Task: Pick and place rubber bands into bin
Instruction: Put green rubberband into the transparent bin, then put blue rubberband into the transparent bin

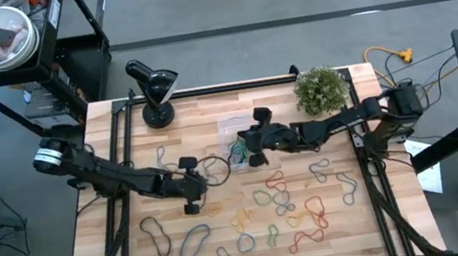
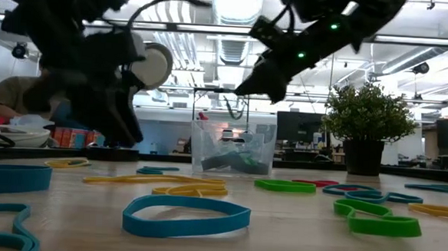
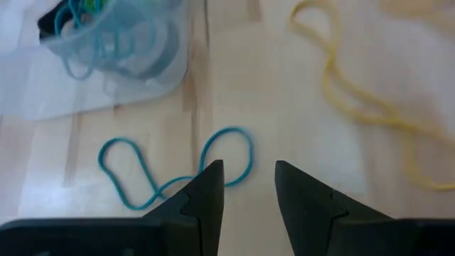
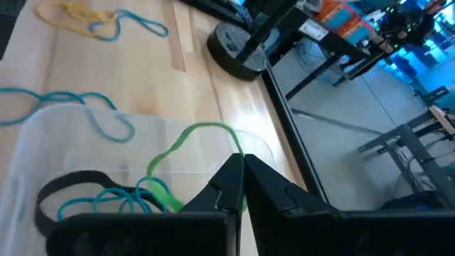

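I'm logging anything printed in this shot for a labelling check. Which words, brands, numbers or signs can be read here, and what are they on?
No text can be read in any view.
The bin and the rubber bands carry no visible print.
The boxes and screens in the room behind are too blurred to read.
The paper beside the table is too small to read.

Clear bin (image 2: 233, 149) at centre of wooden tabletop (image 2: 295, 237), dark and green bands inside. Right gripper (image 2: 251, 84) hanging just above bin, fingers together. Left gripper (image 2: 120, 131) low at picture left. Blue rubber band (image 2: 186, 216) nearest camera; green band (image 2: 374, 216) and yellow band (image 2: 190, 189) scattered around. Potted plant (image 2: 365, 121) behind.
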`<action>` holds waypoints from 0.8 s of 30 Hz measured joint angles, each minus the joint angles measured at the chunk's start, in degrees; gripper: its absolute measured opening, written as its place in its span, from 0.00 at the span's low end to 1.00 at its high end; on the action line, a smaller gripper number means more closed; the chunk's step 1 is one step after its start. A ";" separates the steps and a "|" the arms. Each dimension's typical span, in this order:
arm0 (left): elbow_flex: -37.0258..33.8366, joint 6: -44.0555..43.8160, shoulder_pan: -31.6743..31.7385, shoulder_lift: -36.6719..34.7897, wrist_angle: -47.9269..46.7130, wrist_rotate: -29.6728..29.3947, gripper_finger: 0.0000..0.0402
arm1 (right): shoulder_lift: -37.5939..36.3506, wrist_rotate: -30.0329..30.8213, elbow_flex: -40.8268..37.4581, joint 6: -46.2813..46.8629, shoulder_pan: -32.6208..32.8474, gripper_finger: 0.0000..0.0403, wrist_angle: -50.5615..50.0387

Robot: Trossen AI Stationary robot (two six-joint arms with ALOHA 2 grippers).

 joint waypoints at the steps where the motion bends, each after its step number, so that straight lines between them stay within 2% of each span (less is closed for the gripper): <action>1: 0.16 0.47 0.00 1.22 0.00 -0.69 0.28 | 0.80 0.03 1.16 -0.01 -0.22 0.02 -1.36; 10: 1.39 1.25 0.36 6.94 0.13 -2.48 0.28 | 3.53 -0.02 7.10 4.68 -2.78 0.02 -9.97; 14: 1.37 1.26 0.65 6.45 0.40 -2.49 0.28 | 3.43 -5.09 7.58 6.34 -3.99 0.04 -13.26; 17: 1.41 1.72 0.79 5.06 0.53 -2.54 0.28 | 3.38 -7.68 7.58 7.29 -4.57 0.09 -14.27; 24: 1.58 7.52 1.22 3.36 0.79 -2.78 0.28 | 3.08 -7.93 7.49 7.96 -4.62 0.26 -14.49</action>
